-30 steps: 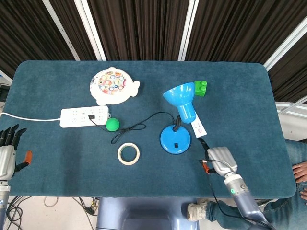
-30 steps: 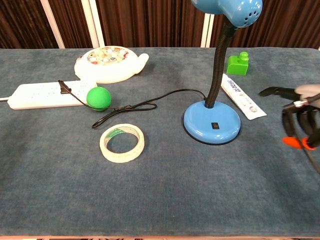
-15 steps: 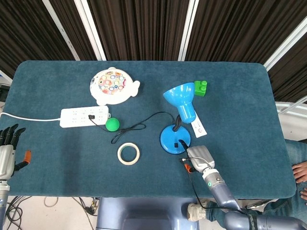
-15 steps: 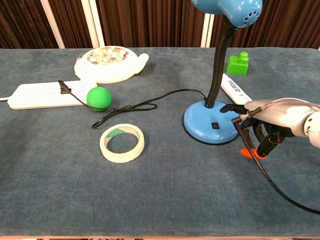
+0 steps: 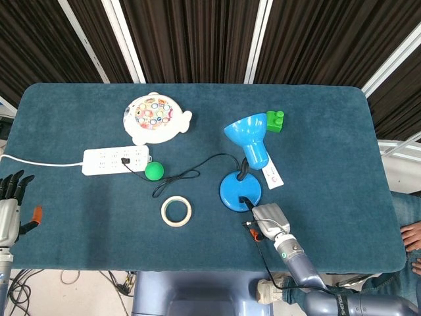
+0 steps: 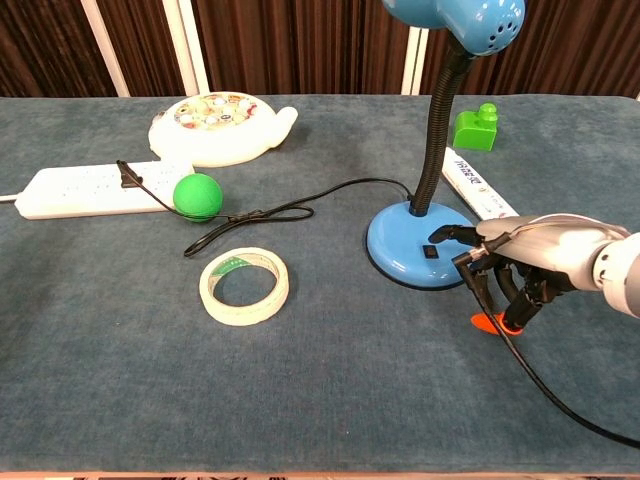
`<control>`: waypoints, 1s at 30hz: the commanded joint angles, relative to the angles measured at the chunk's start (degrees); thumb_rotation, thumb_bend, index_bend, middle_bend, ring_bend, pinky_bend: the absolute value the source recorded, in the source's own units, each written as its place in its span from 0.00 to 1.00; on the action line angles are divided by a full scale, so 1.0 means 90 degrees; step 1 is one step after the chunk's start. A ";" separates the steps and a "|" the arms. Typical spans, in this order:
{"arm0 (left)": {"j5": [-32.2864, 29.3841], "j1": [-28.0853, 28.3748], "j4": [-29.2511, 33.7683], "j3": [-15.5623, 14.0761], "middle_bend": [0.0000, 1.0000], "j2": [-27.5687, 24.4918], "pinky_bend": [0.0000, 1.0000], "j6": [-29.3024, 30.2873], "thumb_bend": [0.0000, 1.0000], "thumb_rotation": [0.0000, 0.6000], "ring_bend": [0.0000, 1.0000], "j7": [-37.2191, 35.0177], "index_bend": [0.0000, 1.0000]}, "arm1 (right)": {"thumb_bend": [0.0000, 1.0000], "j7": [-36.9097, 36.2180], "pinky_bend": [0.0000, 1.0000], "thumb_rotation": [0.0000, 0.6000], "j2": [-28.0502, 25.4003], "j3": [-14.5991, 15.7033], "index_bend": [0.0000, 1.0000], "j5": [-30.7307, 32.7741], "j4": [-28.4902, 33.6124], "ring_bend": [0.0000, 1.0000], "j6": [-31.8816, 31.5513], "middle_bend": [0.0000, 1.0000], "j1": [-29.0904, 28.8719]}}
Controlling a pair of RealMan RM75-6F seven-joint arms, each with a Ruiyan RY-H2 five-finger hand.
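A blue desk lamp stands mid-table, with its round base (image 5: pixel 237 187) (image 6: pixel 410 250) and its shade (image 5: pixel 245 130) (image 6: pixel 455 15) bent over on a black neck. My right hand (image 5: pixel 266 220) (image 6: pixel 525 260) sits at the base's near right side. One finger stretches onto the base beside the small black switch (image 6: pixel 430 251), and the other fingers curl under the palm, holding nothing. My left hand (image 5: pixel 8 210) hangs off the table's near left corner with its fingers straight and apart, empty; only the head view shows it.
The lamp's black cord (image 5: pixel 197 168) (image 6: pixel 300 205) runs to a white power strip (image 5: pixel 115 160) (image 6: pixel 80 190). Nearby lie a green ball (image 5: pixel 154 171) (image 6: pixel 197 195), a tape roll (image 5: pixel 176 211) (image 6: pixel 245 286), a white fish-shaped toy (image 5: pixel 154 118), a green brick (image 5: pixel 275 120) (image 6: pixel 475 128) and a white tube (image 5: pixel 272 176) (image 6: pixel 478 190).
My right hand has travelled left from the table's near right part to the lamp base, and its outstretched finger now lies on the base. The left hand has stayed put.
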State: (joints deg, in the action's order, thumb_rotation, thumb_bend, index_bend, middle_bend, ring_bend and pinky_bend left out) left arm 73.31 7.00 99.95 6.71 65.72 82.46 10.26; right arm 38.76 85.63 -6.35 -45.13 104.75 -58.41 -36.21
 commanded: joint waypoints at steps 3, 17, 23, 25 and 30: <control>0.0005 0.0002 -0.0001 -0.0005 0.03 -0.0001 0.00 -0.0005 0.45 1.00 0.00 0.0000 0.15 | 0.40 -0.0043 0.85 1.00 -0.0018 0.0043 0.07 0.0004 0.0036 0.62 -0.0004 0.58 -0.0031; -0.0024 0.0001 -0.0023 -0.0006 0.03 -0.0001 0.00 -0.0011 0.45 1.00 0.00 -0.0005 0.15 | 0.40 -0.0030 0.92 1.00 0.0045 0.0260 0.10 0.0189 -0.0043 0.62 -0.0028 0.58 -0.0247; -0.0013 0.0000 -0.0028 -0.0009 0.03 0.0003 0.00 -0.0001 0.45 1.00 0.00 -0.0001 0.15 | 0.40 -0.0022 0.93 1.00 0.0003 0.0374 0.13 0.0230 0.0035 0.62 -0.0048 0.58 -0.0294; -0.0003 -0.0001 -0.0025 -0.0006 0.03 0.0002 0.00 0.0012 0.45 1.00 0.00 -0.0004 0.15 | 0.40 -0.0043 0.94 1.00 -0.0014 0.0417 0.15 0.0248 0.0042 0.62 -0.0025 0.58 -0.0303; 0.0001 -0.0001 -0.0030 -0.0007 0.03 0.0004 0.00 0.0015 0.45 1.00 0.00 -0.0005 0.15 | 0.40 -0.0044 0.96 1.00 -0.0019 0.0515 0.15 0.0262 0.0019 0.62 0.0011 0.58 -0.0337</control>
State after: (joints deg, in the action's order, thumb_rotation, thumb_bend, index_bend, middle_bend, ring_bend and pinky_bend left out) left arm 73.31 6.99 99.68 6.64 65.76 82.59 10.22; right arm 38.38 85.45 -1.74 -42.80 104.94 -58.34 -39.22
